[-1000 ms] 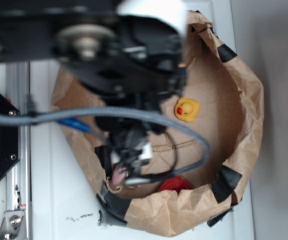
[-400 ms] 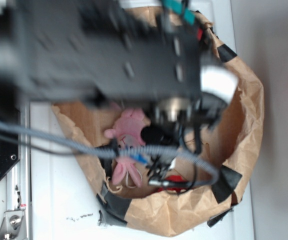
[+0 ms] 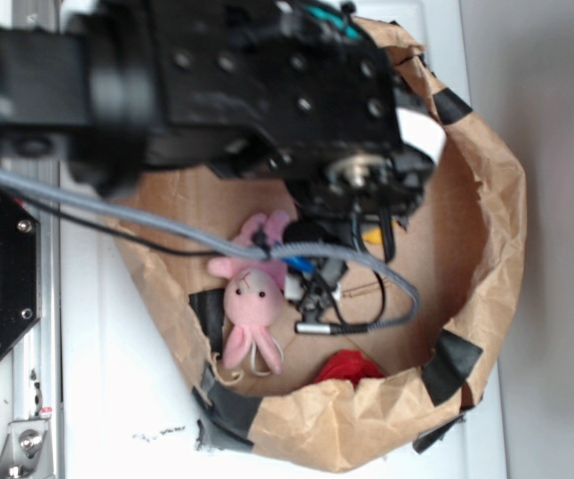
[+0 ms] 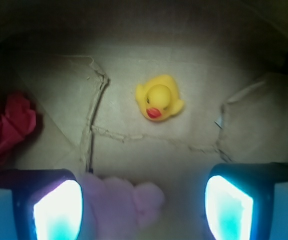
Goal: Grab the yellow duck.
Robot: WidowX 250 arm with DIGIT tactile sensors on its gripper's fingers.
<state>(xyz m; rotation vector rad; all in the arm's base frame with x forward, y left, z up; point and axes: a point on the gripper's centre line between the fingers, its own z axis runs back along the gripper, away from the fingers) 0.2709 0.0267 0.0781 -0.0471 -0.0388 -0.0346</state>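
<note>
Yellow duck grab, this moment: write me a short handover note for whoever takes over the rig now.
Gripper: open, holding nothing, hanging above the cardboard floor of the paper bag.
Yellow duck: upright on the floor, beak toward the wrist camera, ahead of the fingers and roughly centred between them. In the exterior view the arm hides nearly all of it.
Pink bunny: lying right under the gripper, close to the left finger in the wrist view.
Red object: off to the left side.
Done: gripper roughly lined up with the duck.
Left: move forward over the duck, descend, shut, lift. Probably avoid catching the bunny.
</note>
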